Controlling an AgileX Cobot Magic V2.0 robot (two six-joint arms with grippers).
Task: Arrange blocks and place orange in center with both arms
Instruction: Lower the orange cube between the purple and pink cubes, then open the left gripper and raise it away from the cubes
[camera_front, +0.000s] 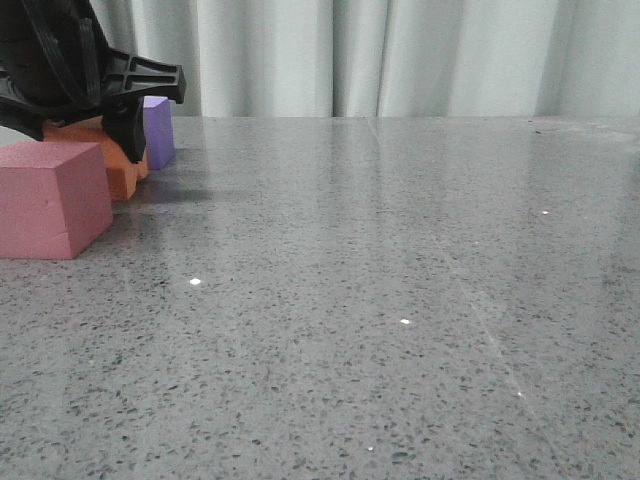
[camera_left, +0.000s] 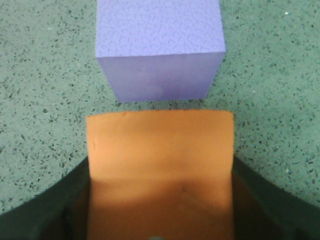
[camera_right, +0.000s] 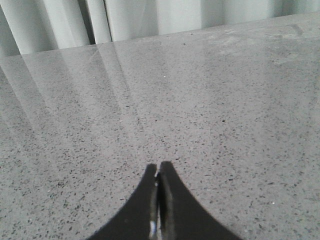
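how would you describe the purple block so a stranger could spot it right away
Look to the far left end of the grey speckled table, where three cubes sit near the curtain. The purple block is the rearmost, just beyond the orange block that the left gripper straddles. It is the only violet one; the pink block sits nearest the camera.

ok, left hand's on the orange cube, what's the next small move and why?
Probably let go and back the left hand off. Its fingers flank the orange cube, which already sits on the table between the pink cube and the purple cube, with a narrow gap to the purple one. The right hand is shut over bare tabletop.
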